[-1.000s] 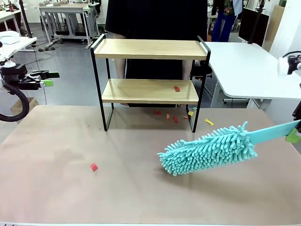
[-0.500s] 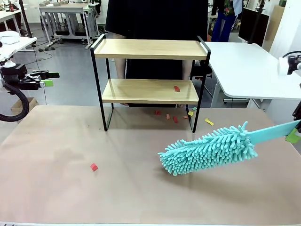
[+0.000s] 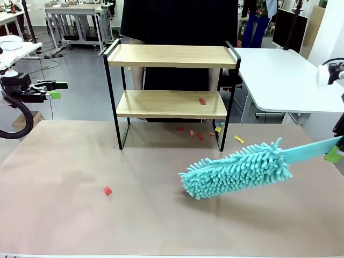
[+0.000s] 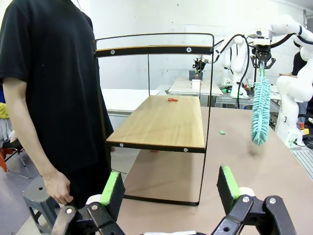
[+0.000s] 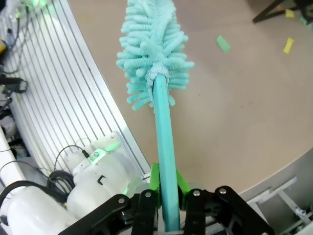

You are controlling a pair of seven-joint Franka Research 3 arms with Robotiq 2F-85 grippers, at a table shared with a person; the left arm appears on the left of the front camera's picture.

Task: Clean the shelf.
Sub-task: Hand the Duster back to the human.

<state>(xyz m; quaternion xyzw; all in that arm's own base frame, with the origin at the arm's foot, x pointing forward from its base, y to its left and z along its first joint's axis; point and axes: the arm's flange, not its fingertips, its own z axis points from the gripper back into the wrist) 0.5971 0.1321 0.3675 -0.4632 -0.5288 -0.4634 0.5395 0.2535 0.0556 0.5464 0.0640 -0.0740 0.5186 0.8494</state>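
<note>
At the far middle of the brown table (image 3: pixel 64 215) stands the shelf (image 3: pixel 171 56), upright, top board bare, one red scrap (image 3: pixel 202 101) lying on the lower board toward its right end. Just below and in front of the shelf's right legs, more red, green and yellow scraps (image 3: pixel 200 136) scattered on the table; well off to the shelf's front left, a lone red scrap (image 3: pixel 107 191). Down-right of the shelf, clear of the frame, hangs the teal microfibre duster (image 3: pixel 236 169), handle clamped tight in the right gripper (image 5: pixel 165 192). Far left of the shelf, left gripper (image 4: pixel 168 188) spread wide, holding nothing. Behind the shelf, a person in black (image 3: pixel 177 21).

Risks: fringe catching a black end rail and tipping the light rack toward the person; a shallow sweep missing the lower board's scrap; possibly the handle twisting in the pads, though grip depth is hard to judge.
</note>
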